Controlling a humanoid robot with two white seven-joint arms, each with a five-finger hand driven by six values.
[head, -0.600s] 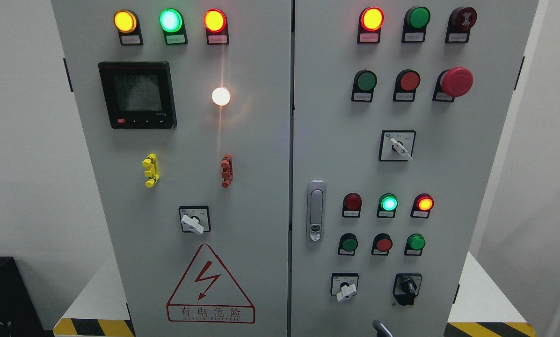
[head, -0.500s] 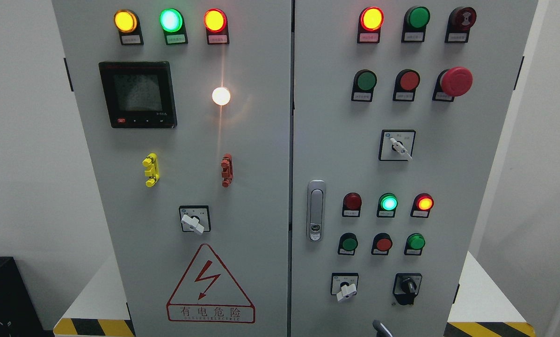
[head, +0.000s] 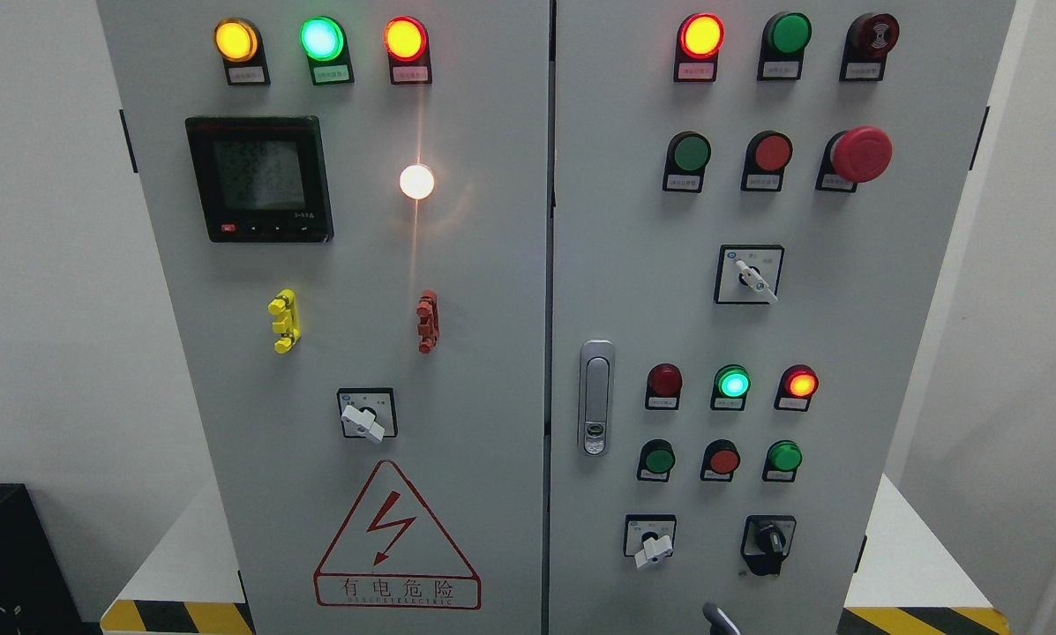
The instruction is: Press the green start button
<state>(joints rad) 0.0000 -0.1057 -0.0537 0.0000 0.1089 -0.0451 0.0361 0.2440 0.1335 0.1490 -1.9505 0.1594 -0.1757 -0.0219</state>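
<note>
A grey electrical cabinet (head: 492,265) with two doors fills the head view. On the right door, one green push button (head: 692,152) sits in the upper row, left of a red button (head: 772,152) and a red mushroom stop (head: 861,153). Two more green buttons (head: 659,459) (head: 784,456) flank a red one (head: 722,459) in the lower row. A small dark grey tip (head: 720,619), possibly of my right hand, pokes up at the bottom edge, well below all the buttons. No left hand shows.
Lit lamps run along the top (head: 322,38) and at mid-right (head: 732,383). Rotary switches (head: 754,275) (head: 653,547) (head: 366,419), a door latch (head: 595,397), a meter (head: 258,178) and two small levers (head: 284,321) stick out. Hazard-striped base corners (head: 179,616).
</note>
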